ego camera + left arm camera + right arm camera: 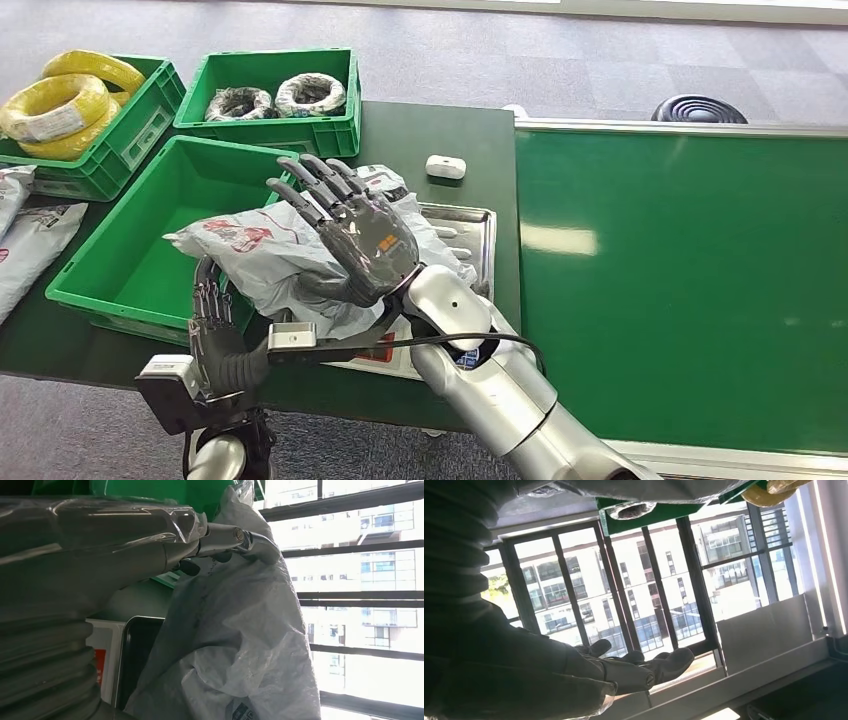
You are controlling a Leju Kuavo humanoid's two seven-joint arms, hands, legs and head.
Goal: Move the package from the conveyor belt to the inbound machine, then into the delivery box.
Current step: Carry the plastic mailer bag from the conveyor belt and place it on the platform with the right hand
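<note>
Right arm: silver, reaching in from the near edge of the tabletop [440,130]; its right hand [352,232] is raised above the package with fingers spread and straight, holding nothing.
Left hand: the left hand [213,330] sits at the near edge of the tabletop, its fingers pressed up against the lower side of the package; whether they actually clasp it I cannot tell.
Package: the package [270,250] is a crumpled grey-white plastic mailer bag with red printing, lying over the corner of the nearest bin and reaching onto the metal tray [470,225].
Nearest bin: a green bin [120,260] at the left of the tabletop.
Far bins: one green bin [330,125] holds two dark wire coils [275,98]; another [140,130] holds yellow coils [60,105].
Conveyor belt: the green belt [680,280] runs along the right edge.
</note>
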